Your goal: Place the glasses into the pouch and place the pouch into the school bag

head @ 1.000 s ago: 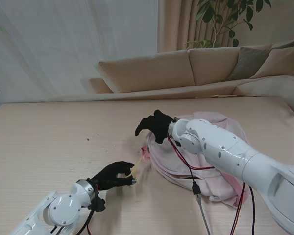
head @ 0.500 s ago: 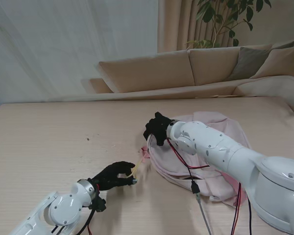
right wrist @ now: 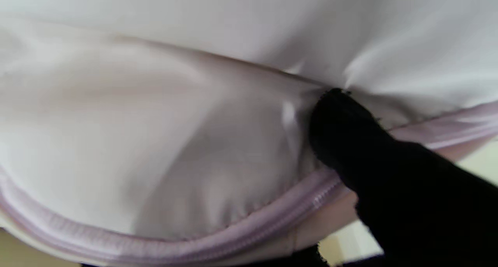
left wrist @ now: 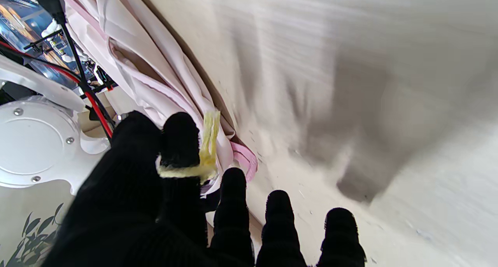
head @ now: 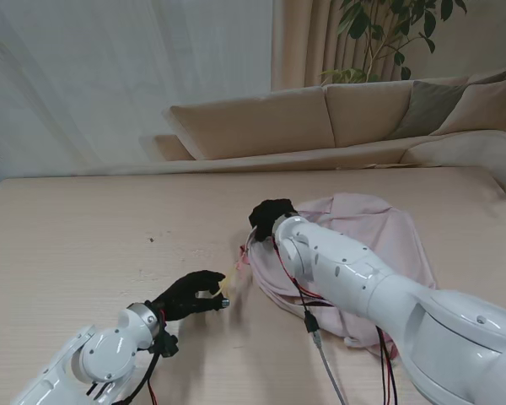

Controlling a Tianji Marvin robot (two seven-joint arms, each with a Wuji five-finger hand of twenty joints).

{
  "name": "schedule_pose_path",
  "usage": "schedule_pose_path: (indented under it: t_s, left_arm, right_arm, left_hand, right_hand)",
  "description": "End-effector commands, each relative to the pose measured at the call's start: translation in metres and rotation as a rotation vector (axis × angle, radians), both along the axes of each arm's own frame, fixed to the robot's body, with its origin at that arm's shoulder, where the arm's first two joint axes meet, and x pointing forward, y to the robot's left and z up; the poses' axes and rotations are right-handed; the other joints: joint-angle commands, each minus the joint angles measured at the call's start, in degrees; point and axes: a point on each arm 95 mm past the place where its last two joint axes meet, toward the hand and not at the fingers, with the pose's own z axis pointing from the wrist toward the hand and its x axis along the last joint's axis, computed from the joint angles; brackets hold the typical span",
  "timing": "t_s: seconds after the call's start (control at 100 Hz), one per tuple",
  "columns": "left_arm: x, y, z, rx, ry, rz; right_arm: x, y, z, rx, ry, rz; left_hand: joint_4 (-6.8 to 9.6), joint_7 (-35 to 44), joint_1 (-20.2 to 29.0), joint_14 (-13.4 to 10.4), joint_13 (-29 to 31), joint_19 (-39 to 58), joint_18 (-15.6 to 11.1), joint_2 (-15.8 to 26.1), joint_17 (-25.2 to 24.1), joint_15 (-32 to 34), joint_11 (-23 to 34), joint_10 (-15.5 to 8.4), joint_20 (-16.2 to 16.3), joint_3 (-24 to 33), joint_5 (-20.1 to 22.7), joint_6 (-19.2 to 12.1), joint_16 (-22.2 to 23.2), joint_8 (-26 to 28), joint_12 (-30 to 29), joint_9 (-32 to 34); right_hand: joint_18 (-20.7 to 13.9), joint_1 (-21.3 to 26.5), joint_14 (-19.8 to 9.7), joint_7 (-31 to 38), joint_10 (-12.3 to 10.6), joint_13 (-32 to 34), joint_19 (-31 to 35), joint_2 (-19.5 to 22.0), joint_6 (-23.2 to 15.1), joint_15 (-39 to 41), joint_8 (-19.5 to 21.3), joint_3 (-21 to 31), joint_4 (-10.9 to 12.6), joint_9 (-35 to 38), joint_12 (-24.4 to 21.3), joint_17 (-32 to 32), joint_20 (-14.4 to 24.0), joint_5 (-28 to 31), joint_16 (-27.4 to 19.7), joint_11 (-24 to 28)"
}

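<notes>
Pink bag (head: 379, 245): soft fabric, lying slumped on the right half of the pale wooden tabletop (head: 84, 228); its lilac zip edge (right wrist: 241, 224) curves along the opening on the side facing the left hand.
Right hand (head: 270, 216): black-gloved, at the bag's left end, farther from me than the left hand. In the right wrist view one fingertip (right wrist: 338, 119) presses into the pale fabric just inside the zip edge. The other fingers are out of sight, so I cannot tell whether it grips the cloth or only pushes on it.
Left hand (head: 188, 294): black-gloved, low over the tabletop, left of the bag and nearer to me. Thumb and forefinger are part open, with a thin yellow strap (left wrist: 208, 142) round the forefinger; the remaining fingers (left wrist: 280, 220) are curled loosely, apart from each other.
Yellow strap: looped round the forefinger in the left wrist view, then running on toward the bag's zip edge, where a small pink tab (left wrist: 245, 160) hangs. A small metal end (head: 223, 302) shows at the fingertips in the stand view.
Glasses and pouch: neither can be made out in any view.
Cables (head: 308, 291): red and black, running along the right arm and draped over the bag.
Background: a beige sofa (head: 320, 118) stands behind the tabletop.
</notes>
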Motion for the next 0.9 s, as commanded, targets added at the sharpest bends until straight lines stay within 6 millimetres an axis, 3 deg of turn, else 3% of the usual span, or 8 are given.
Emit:
schedule_pose_path:
  t_s: [0.0,0.31,0.39,0.62,0.89]
  left_arm:
    - [0.005,0.002,0.004,0.0,-0.009,0.005]
    - [0.029,0.009,0.011,-0.011,-0.042,0.072]
    - [0.037,0.009,0.011,-0.019,-0.032,0.083]
    - [0.054,-0.001,0.006,-0.062,0.032,0.1]
    - [0.039,-0.012,-0.004,-0.07,0.097,0.052]
  right_arm:
    - [-0.006,0.028,0.005,0.025,-0.019,0.019]
    - [-0.01,0.06,0.029,0.167,-0.125,-0.241]
    - [-0.006,0.054,0.029,0.083,-0.151,-0.283]
    - [0.007,0.025,0.014,-0.049,-0.217,-0.396]
    - [0.011,0.003,0.008,-0.073,-0.222,-0.491]
  left_hand:
    - [0.52,1.36,0.67,-0.21,0.42,1.6,-0.25,0.69,-0.13,0.66,0.54,-0.32,1.16,-1.04,0.84,-1.4,0.58,-0.13,0.73,0.32]
    - [0.52,1.28,0.54,-0.06,0.5,1.73,-0.09,0.43,0.22,0.94,0.75,-0.27,1.22,-0.88,1.02,-1.45,0.66,-0.27,0.77,0.47]
    - [0.51,1.3,0.52,-0.09,0.33,1.7,-0.3,0.52,0.15,0.98,0.73,-0.2,1.21,-0.78,0.76,-1.32,0.66,-0.22,0.77,0.2]
    - [0.48,1.27,0.74,-0.08,0.05,1.79,-0.46,0.61,0.15,1.19,1.0,-0.08,1.31,-0.42,0.37,-0.57,0.73,-0.4,0.86,0.04]
    - [0.37,1.36,0.43,0.25,0.38,1.94,-0.28,1.11,0.27,1.44,1.19,0.15,1.49,-0.4,0.82,0.3,0.81,-0.86,0.88,0.44]
  right_hand:
    - [0.64,0.65,1.04,5.37,6.05,7.4,2.21,2.39,2.08,4.28,1.42,1.2,1.05,6.33,3.72,0.71,0.66,3.76,1.67,5.99]
    - [-0.6,1.94,4.76,5.73,9.41,9.19,3.92,-0.02,8.41,5.24,0.99,3.95,0.54,8.96,5.56,-1.72,1.91,5.62,1.86,4.81]
    - [-1.87,1.35,3.92,5.7,8.8,9.52,4.92,0.57,7.81,5.84,1.35,3.62,0.46,9.27,6.01,-1.92,2.56,5.79,1.99,5.2]
    - [-3.27,1.71,5.45,6.23,10.65,10.54,10.27,-2.34,9.98,12.2,0.3,3.48,-0.24,9.35,8.8,-1.41,6.6,8.69,3.6,10.78]
    - [-3.17,2.0,6.24,6.36,11.37,10.43,10.66,-1.5,11.44,13.42,0.72,3.44,0.09,9.29,8.94,-2.1,7.42,8.53,3.54,11.59]
